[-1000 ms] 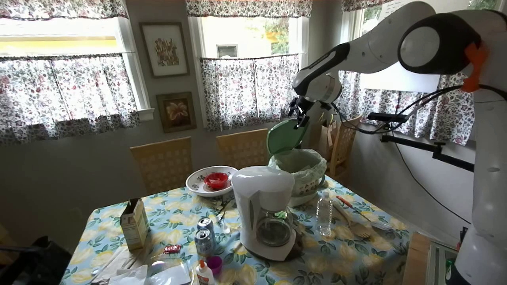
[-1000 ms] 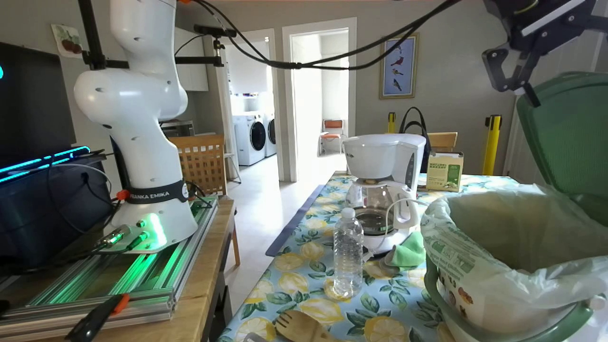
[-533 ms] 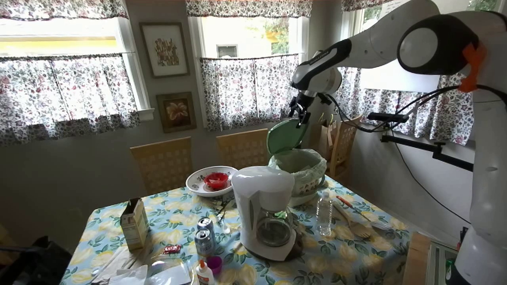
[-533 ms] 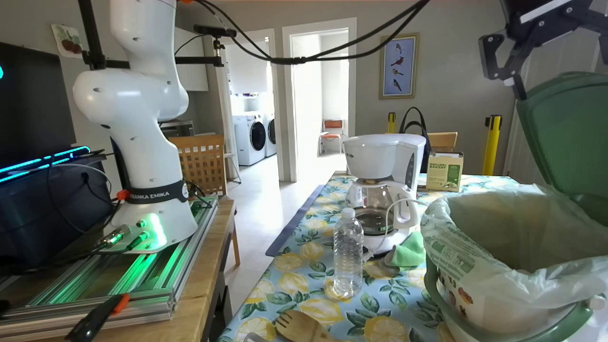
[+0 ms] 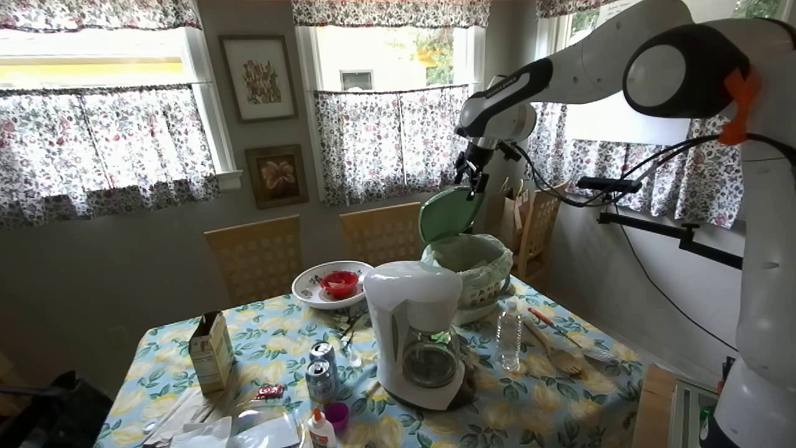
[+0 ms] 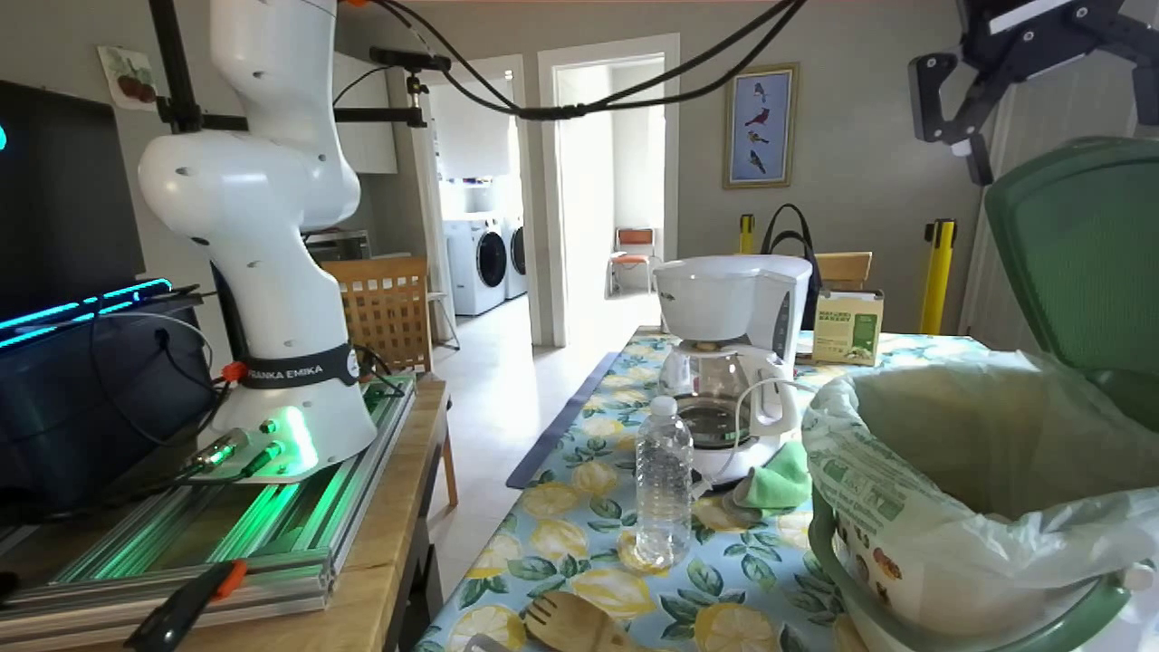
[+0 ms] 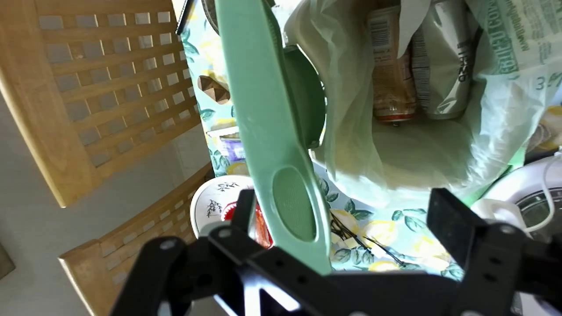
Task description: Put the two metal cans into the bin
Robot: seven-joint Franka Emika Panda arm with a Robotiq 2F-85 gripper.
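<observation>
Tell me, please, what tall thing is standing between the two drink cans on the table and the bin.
In an exterior view, the white drip coffee maker stands between the two drink cans and the bin.

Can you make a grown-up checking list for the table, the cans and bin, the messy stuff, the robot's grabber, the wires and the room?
Surface: lemon-print tablecloth.
Job's things: two metal cans stand upright on the tablecloth, not yet in the bin; its lid is open, and its liner holds some packaging.
Clutter: coffee maker, clear bottle, glue bottle, cardboard box, red bowl in a white dish.
Grabber: gripper open, nothing seen in its grip.
Wires: black cables hang near the arm; a white cord loops by the coffee maker.
Surroundings: wooden chairs, flowery curtains, framed pictures.
</observation>
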